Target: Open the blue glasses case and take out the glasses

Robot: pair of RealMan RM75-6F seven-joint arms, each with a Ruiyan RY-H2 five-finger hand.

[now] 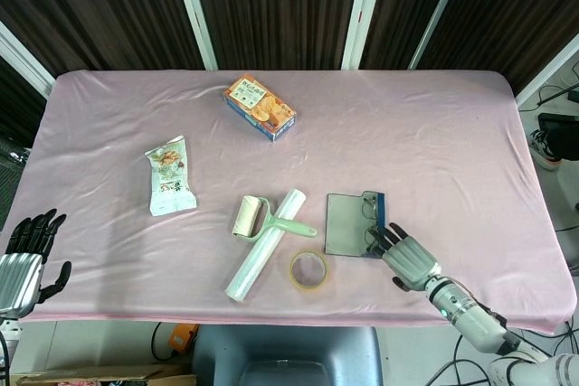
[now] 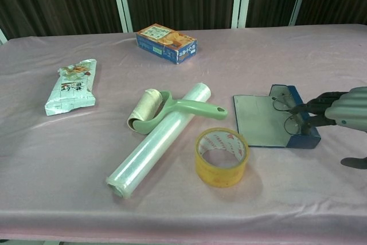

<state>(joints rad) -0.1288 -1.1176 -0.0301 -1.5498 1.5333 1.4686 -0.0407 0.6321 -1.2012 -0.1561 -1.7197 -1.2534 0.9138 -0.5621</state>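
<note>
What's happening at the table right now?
The blue glasses case lies open near the front right of the pink table, its lid flat toward the tape roll. The glasses sit inside, not yet taken out. The right hand reaches in at the case; whether it grips the glasses is unclear. The left hand hangs open over the table's front left corner.

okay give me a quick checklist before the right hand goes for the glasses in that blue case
1. Case open, lid laid flat: ok.
2. Glasses visible inside the case: ok.
3. Right hand at the case, fingertips near the glasses: ok.
4. Right hand actually gripping the glasses: cannot tell.
5. Tape close to the lid but apart from it: ok.
6. Left hand over the table's front left corner, holding nothing: ok.
</note>
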